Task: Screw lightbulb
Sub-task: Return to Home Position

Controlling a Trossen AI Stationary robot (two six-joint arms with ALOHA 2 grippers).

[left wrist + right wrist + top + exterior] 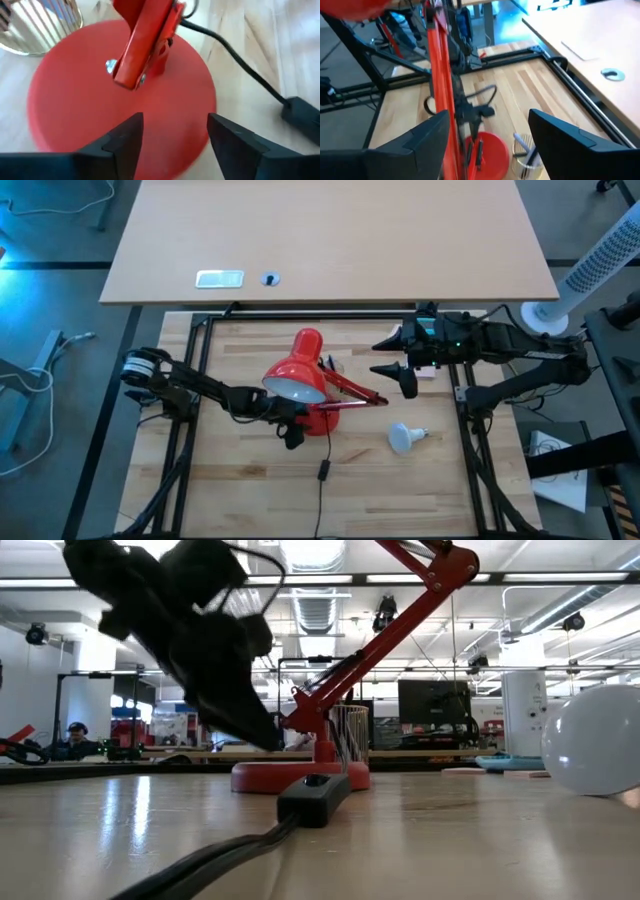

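A red desk lamp stands mid-table: its round base (75, 110) is on the wood, its jointed arm (352, 390) leans right, and its cone shade (298, 377) opens toward the near left. The lightbulb (404, 438), white with a greyish neck, lies on its side on the table right of the lamp, also in the low view (596, 740). My left gripper (293, 428) hovers open just over the lamp base (172, 135). My right gripper (384, 355) is open, raised above the table right of the lamp, with the lamp arm (440, 75) in front of its fingers.
The lamp's black cord with an inline switch (323, 471) trails toward the near edge. A small wire cup (45, 25) stands beside the lamp base on its far side. A light desk (330, 240) lies beyond the table's black frame. A white fan (600, 260) stands far right.
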